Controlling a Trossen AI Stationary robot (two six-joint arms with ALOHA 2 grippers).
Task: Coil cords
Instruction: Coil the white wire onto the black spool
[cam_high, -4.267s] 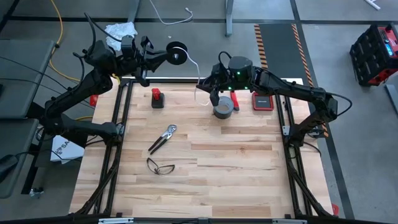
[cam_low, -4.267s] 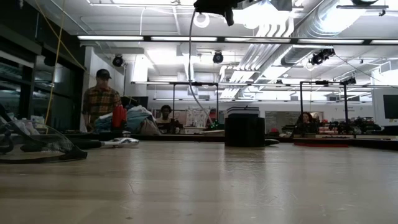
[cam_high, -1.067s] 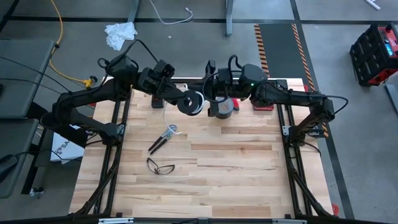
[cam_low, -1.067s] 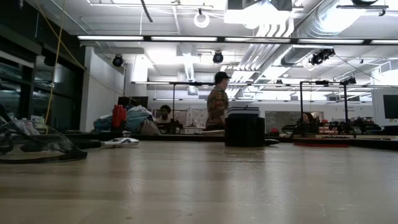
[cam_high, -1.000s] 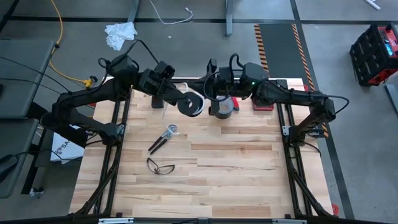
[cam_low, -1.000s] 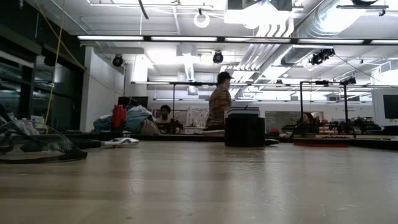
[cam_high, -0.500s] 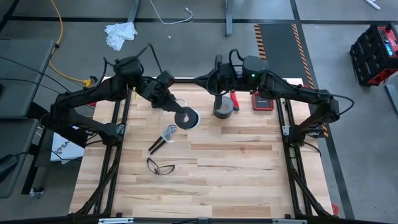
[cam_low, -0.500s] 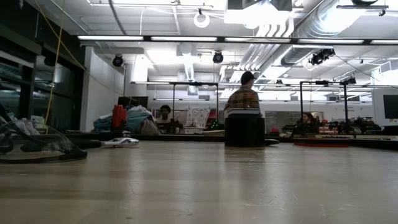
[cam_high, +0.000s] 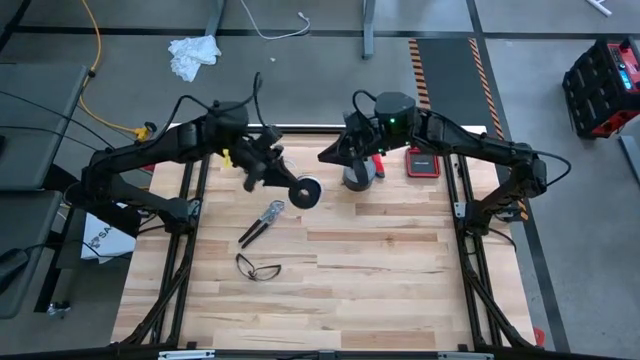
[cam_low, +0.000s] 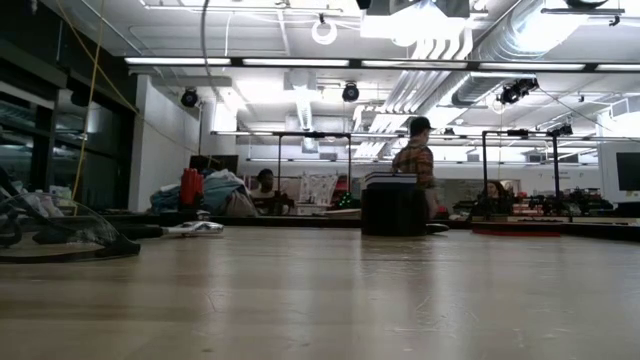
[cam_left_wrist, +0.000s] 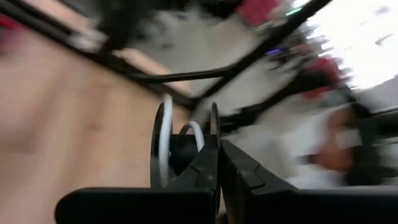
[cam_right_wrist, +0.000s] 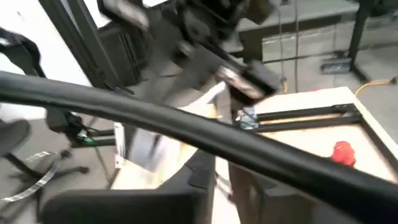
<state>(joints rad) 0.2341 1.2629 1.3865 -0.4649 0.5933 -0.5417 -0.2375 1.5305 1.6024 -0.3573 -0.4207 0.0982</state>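
The white cord (cam_left_wrist: 163, 140) sits wound on a small black spool (cam_high: 306, 192), and in the left wrist view it shows as a thin strip along 1 of the 2 flanges, with 1 short loop rising off the hub. A loose length of cord is visible beside the spool in the high view, so the winding looks unfinished, though the free end is too small to find. What seems left, as a judgement, is winding on the loose length and setting the spool down on the wooden table (cam_high: 400, 280).

The spool hangs over the far left part of the table, just past the pliers (cam_high: 262, 222), held by the left gripper (cam_left_wrist: 219, 163), whose 2 fingers are pressed together on 1 flange edge. The spool appears raised off the boards, but the overhead angle does not settle that.

The right gripper (cam_high: 328, 156) is just beyond the spool toward the far edge, beside the grey tape roll (cam_high: 358, 176). Nothing is seen in it, and its own wrist view is too smeared to show whether its fingers are apart.

Nearer the front lie safety glasses (cam_high: 257, 267). In the low view a person (cam_low: 416, 160) in a plaid shirt stands in the room behind the table.
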